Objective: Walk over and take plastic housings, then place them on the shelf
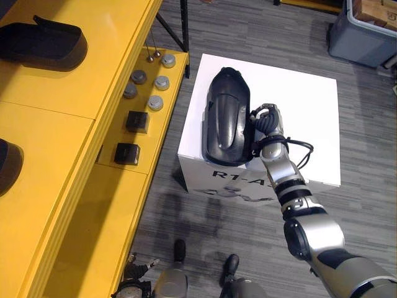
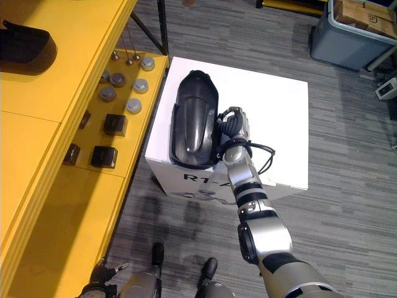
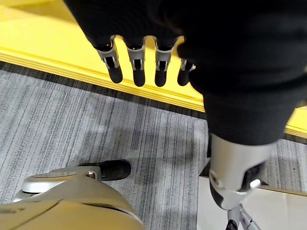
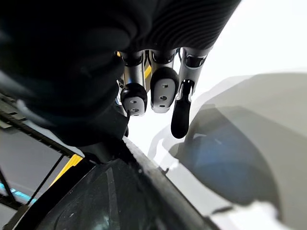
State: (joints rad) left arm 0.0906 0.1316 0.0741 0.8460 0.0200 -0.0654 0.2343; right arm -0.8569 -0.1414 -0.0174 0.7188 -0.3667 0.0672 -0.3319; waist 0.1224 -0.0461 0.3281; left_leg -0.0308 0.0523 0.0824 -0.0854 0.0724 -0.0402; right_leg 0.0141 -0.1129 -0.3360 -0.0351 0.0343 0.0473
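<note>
Right hand (image 1: 268,119) sits at the right rim of the dark plastic housing (image 1: 228,118) on the white box (image 1: 298,105); whether it grips cannot be told.
The housing lies along the box's left side, long, glossy, dark grey, rounded at its far end. The yellow shelf (image 1: 68,87) is just left of the box; its low ledge holds round grey caps (image 1: 155,102) and black blocks (image 1: 127,153), and two more housings rest on top. A grey bin (image 1: 366,34) stands well apart. Left hand (image 3: 137,72) hangs over carpet, fingers straight.
</note>
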